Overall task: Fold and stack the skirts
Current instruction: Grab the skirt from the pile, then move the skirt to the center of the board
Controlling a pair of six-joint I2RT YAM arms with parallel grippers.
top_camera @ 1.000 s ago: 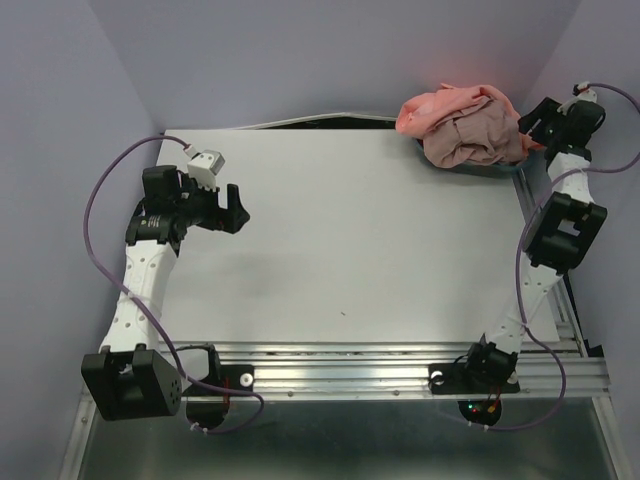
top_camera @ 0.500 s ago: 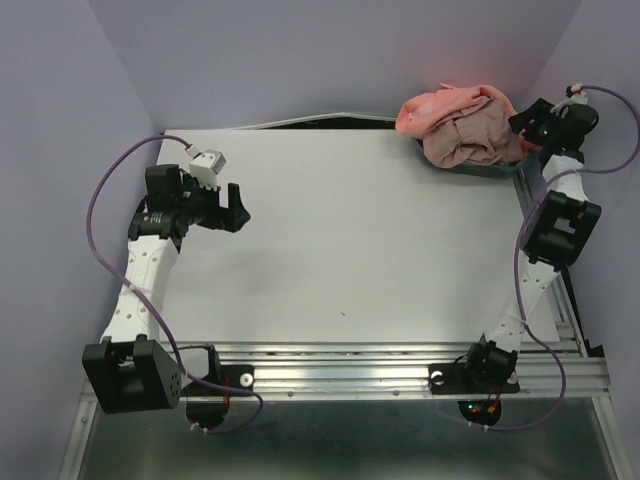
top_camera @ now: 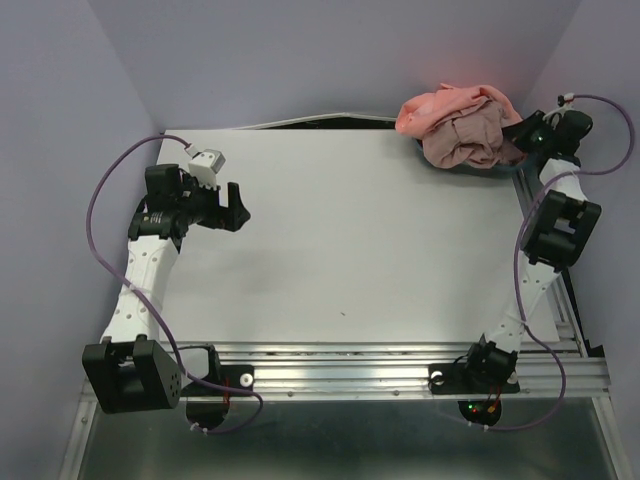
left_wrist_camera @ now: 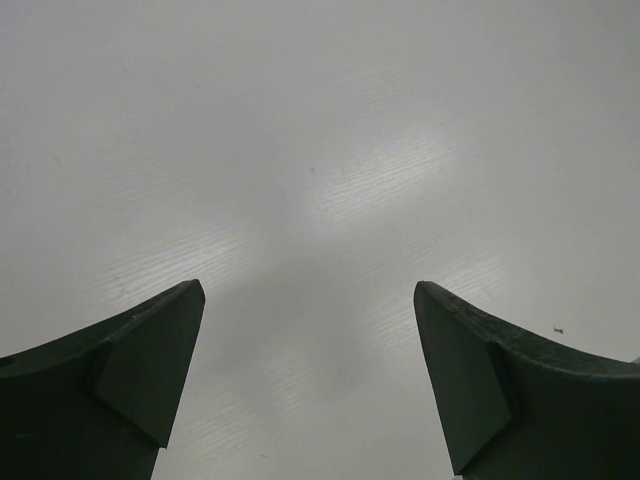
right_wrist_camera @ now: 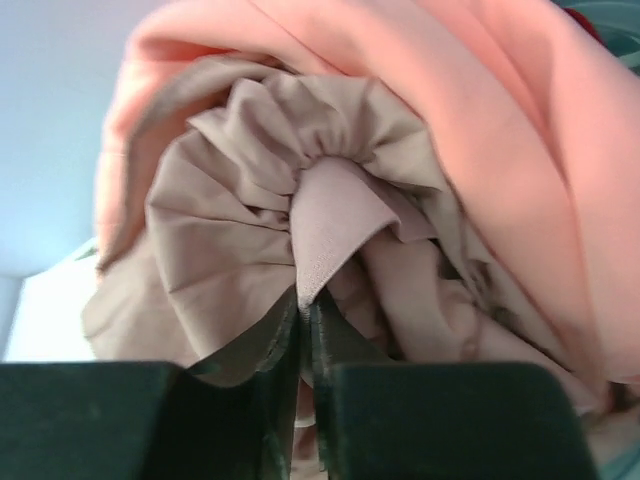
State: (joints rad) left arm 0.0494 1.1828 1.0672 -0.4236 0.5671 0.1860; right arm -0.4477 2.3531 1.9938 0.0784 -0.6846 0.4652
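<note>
Two skirts lie bunched in a heap at the table's far right corner. The mauve-pink gathered skirt (top_camera: 468, 135) sits in front, wrapped by the salmon-coral skirt (top_camera: 440, 105). My right gripper (top_camera: 520, 139) is at the heap's right side, shut on a fold of the mauve-pink skirt (right_wrist_camera: 330, 215); the fabric comes up from between its closed fingertips (right_wrist_camera: 303, 318). The coral skirt (right_wrist_camera: 470, 110) drapes over the top and right. My left gripper (top_camera: 238, 203) stands open above the bare table at the left, with nothing between its fingers (left_wrist_camera: 150, 360).
The white table (top_camera: 350, 230) stretches between the two arms. A dark gap runs along its far edge (top_camera: 320, 121). Purple walls close in on three sides. A metal rail (top_camera: 400, 370) carries the arm bases at the near edge.
My right gripper has pushed a little toward the heap and closed on a fold of the mauve-pink skirt. The left arm has stayed still.
</note>
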